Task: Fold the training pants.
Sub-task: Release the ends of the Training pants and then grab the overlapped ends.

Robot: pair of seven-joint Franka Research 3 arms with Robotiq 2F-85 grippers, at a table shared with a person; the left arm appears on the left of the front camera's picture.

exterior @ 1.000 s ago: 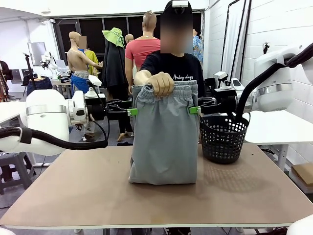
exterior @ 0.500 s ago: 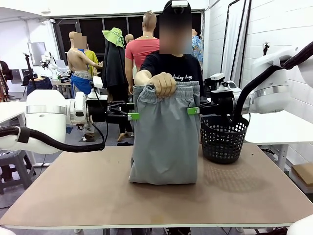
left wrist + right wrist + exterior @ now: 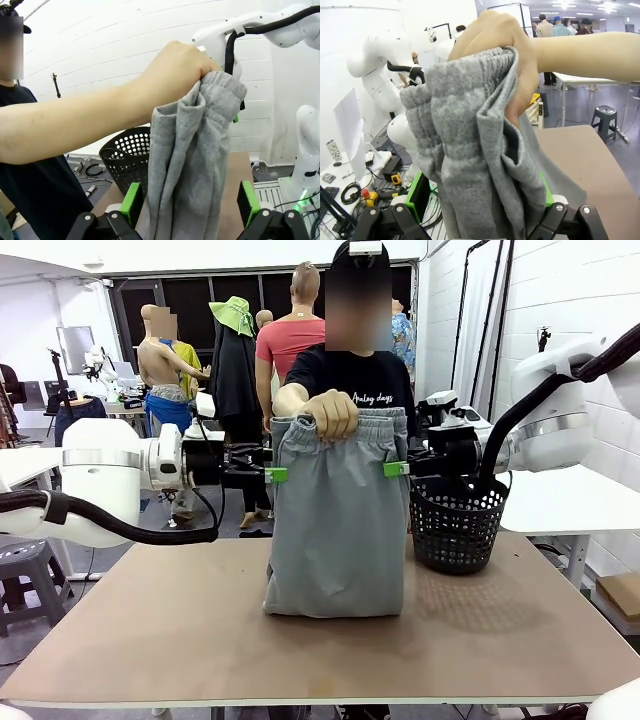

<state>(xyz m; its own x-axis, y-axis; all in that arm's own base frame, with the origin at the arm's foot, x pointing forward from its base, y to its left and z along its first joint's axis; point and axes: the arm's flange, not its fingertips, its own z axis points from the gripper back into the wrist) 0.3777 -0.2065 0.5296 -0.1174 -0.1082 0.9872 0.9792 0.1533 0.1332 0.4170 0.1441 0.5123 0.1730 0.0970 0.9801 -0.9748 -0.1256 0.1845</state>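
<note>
The person across the table has one hand (image 3: 330,412) bunched around the gathered elastic waistband of the light grey training pants of thick, soft knit fabric (image 3: 337,530). They hang straight down from that fist, and their lower end is flat and smooth.

The left gripper (image 3: 274,475) comes in level at one side edge of the hanging cloth, a little below the waistband, and its jaws are spread wide. From its wrist camera, the grey folds drop through the gap between the two green pads (image 3: 131,201) with daylight on both sides, so nothing is pinched.

The right gripper (image 3: 396,469) meets the opposite side edge at about the same height, directly facing the left one with the pants between them. Its jaws stand wide apart too. The cloth crowds the space between its green pads (image 3: 417,196), yet the fingers are not pressed in on it. The person's fist sits above both sets of jaws.

A black mesh plastic basket (image 3: 455,525) stands on the table just beneath and behind the right gripper's fingers, close beside the pants.
</note>
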